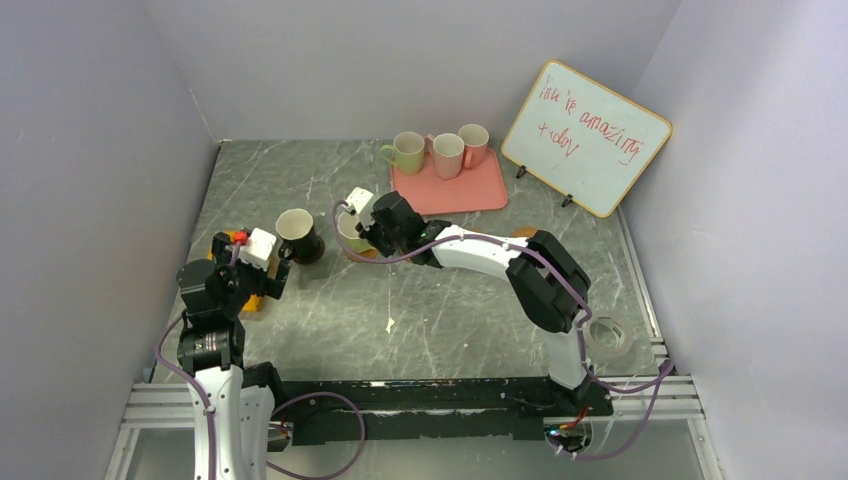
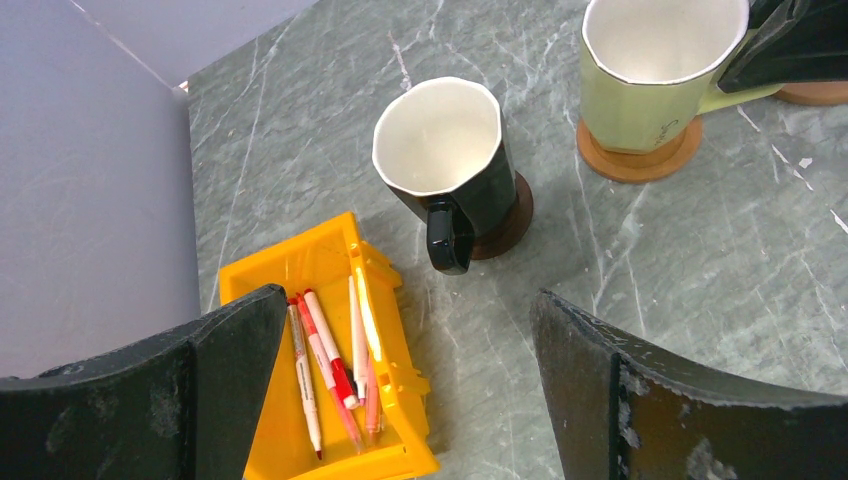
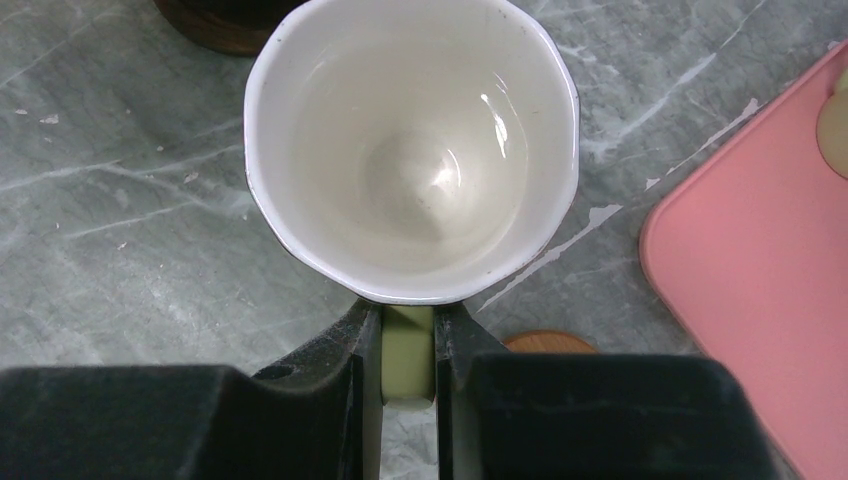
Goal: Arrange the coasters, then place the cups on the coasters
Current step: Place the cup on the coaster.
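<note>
Right fingers are pinching the green cup by its handle, seemingly seating it on a coaster; left fingers are hanging spread.

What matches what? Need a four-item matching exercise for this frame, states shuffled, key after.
1 black mug
2 pale green mug
3 yellow bin
4 left gripper

A holds pens
B open, holding nothing
C stands on dark coaster
D handle pinched by right gripper

Pairs: 1-C, 2-D, 3-A, 4-B
</note>
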`<state>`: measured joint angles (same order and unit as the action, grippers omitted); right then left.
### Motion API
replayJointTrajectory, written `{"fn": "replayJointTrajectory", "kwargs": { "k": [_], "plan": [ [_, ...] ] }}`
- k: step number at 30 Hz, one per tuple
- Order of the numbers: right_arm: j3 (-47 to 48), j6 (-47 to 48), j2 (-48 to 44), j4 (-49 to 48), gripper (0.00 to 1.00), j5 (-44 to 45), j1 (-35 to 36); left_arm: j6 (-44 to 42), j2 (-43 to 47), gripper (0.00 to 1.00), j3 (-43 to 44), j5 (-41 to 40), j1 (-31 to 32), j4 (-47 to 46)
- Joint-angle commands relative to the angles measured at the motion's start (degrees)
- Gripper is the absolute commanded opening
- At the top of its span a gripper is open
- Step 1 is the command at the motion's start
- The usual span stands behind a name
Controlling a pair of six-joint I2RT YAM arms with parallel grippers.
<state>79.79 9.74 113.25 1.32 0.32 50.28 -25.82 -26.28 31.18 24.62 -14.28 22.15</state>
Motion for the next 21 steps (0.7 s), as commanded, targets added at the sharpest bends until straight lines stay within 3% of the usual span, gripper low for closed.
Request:
{"fn": "replayJointTrajectory", "kwargs": {
  "k": [1,8,21],
  "plan": [
    [2.30,1.19,-3.75,0.70,0.00,-0.49,-0.36,-0.34,0.37,0.96,-0.15,1.48,-0.39,-0.62],
    [2.22,0.59,-4.22,1.04,0.00,1.04,-1.05,-0.34,0.40,0.96,-0.15,1.48,-0.39,-0.62],
    [1.98,-0.89,-4.64,1.46,0.00,-6.56,-1.85,-0.35,0.29,0.96,-0.15,1.48,-0.39,-0.71]
  ]
}}
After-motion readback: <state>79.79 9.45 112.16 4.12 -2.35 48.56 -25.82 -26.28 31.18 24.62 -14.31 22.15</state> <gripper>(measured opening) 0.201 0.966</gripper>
